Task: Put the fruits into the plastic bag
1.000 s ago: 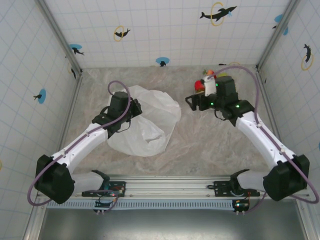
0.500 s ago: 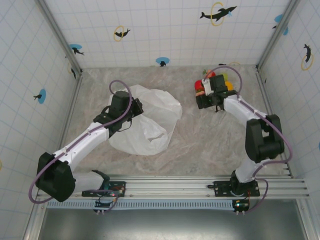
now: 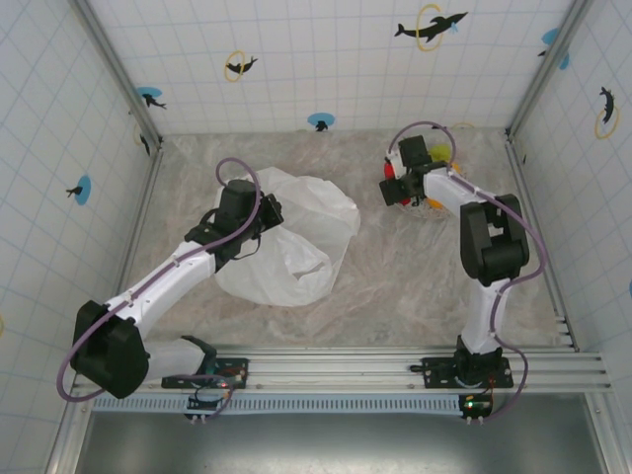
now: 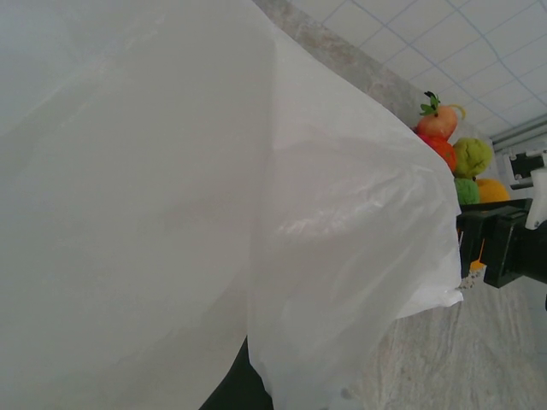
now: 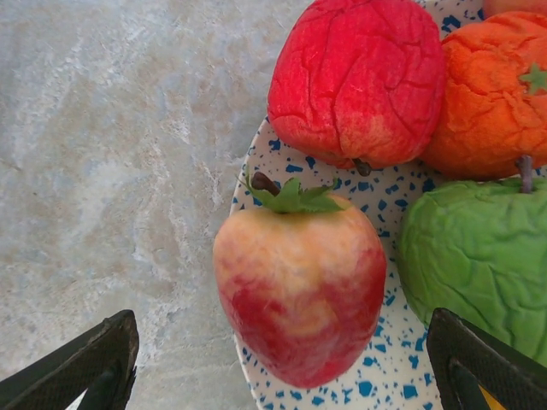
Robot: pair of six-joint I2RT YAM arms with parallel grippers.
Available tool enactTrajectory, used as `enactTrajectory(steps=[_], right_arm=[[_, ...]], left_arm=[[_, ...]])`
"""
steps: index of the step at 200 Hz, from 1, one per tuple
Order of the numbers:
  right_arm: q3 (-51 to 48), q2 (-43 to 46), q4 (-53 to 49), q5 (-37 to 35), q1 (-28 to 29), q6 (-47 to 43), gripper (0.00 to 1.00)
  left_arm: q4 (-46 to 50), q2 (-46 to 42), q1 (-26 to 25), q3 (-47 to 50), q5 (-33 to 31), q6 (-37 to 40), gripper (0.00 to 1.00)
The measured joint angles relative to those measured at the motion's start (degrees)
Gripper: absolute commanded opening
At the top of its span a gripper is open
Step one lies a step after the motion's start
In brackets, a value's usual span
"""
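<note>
Firstly, the left gripper (image 3: 252, 212) is clamped on the bag (image 3: 306, 247) rim at its tips, thin limp film likely to slip and fold. Ahead of the wide-open right gripper (image 5: 286, 376), between its fingers, a blushed fruit (image 5: 299, 290) lies on the plate (image 5: 385, 213); it looks light and glossy, best pinched across its belly

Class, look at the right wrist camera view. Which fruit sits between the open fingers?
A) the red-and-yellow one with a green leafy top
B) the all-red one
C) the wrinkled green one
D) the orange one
A: the red-and-yellow fruit with its leafy top lies on the speckled plate, centred between the two dark fingers.
</note>
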State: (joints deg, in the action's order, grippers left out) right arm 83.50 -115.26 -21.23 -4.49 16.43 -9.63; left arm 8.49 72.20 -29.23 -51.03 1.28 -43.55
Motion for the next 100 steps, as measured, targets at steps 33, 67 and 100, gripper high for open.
enactTrajectory(steps=[33, 67, 100], right_arm=[[2.4, -3.0, -1.4, -0.2, 0.0, -0.8, 0.86], [5.0, -5.7, -2.2, -0.2, 0.0, -1.6, 0.82], [7.5, -7.9, -3.3, 0.0, 0.0, -2.0, 0.76]], left_arm=[[0.0, 0.3, 0.0, 0.0, 0.2, 0.0, 0.00], [0.0, 0.3, 0.0, 0.0, 0.3, 0.1, 0.00], [0.0, 0.3, 0.0, 0.0, 0.5, 0.2, 0.00]])
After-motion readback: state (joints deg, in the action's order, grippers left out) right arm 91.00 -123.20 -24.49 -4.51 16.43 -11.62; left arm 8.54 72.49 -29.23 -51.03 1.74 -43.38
